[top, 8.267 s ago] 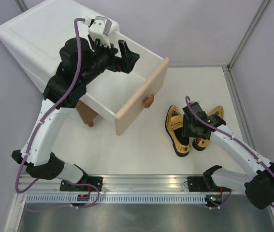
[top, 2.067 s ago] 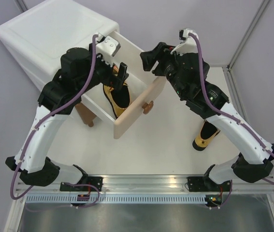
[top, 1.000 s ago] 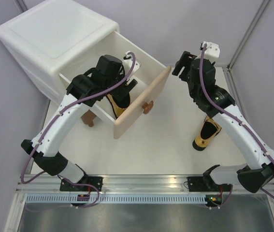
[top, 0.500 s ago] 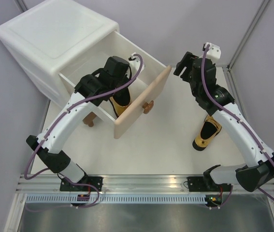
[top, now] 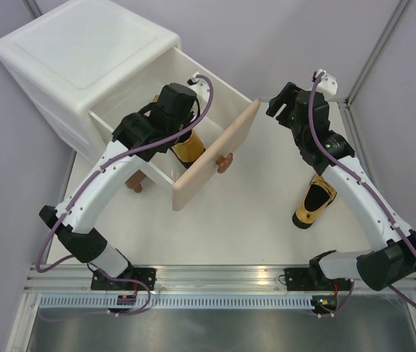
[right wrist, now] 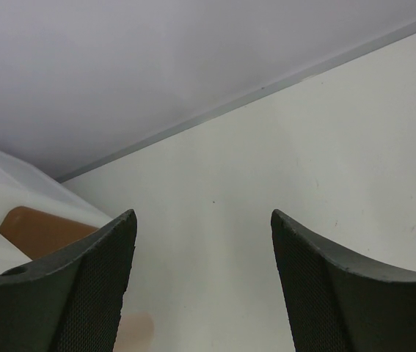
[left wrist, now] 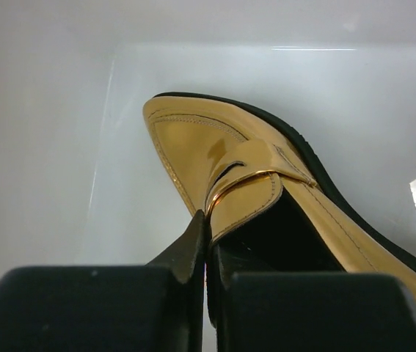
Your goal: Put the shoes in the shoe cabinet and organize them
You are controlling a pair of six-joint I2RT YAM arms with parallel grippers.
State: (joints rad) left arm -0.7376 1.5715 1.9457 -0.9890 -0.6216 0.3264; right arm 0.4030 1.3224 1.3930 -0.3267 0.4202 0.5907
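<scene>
left jaws pinch the gold shoe by its collar inside the open top drawer, tidying it. right jaws hang wide, empty. next, i'd say: fetch the other gold shoe off the tabletop.

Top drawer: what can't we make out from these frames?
- Drawer inside, top view: the left arm covers most of it, and only part of the gold shoe shows.
- Left wrist view: the left gripper is shut at the shoe's strap edge, but it is unclear whether it pinches the leather.
- Purple shoes: in no view.
</scene>
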